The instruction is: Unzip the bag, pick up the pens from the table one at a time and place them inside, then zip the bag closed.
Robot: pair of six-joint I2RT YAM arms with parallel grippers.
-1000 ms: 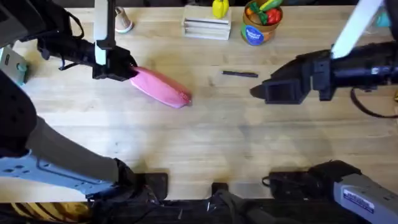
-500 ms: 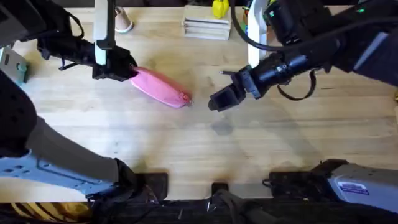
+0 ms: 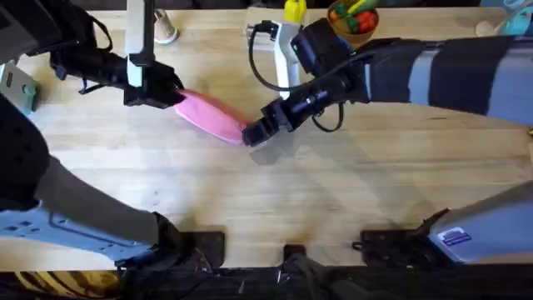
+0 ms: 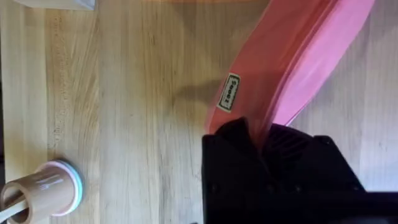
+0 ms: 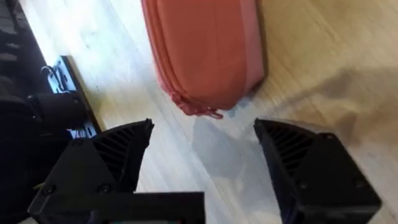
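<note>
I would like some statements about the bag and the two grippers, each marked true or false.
1. The left gripper is shut on one end of the bag. True.
2. The right gripper is shut on the zipper pull. False: its fingers are open, just short of the bag's other end.
3. The bag lies on the table. True.
4. The bag is blue. False: it is pink.

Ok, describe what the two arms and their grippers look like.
Both arms are mostly black with pale grey-white link sections and loose black cables. The left gripper and right gripper are black; the right one's blocky fingers have ribbed inner faces. A blue-and-white label marks the right base.
</note>
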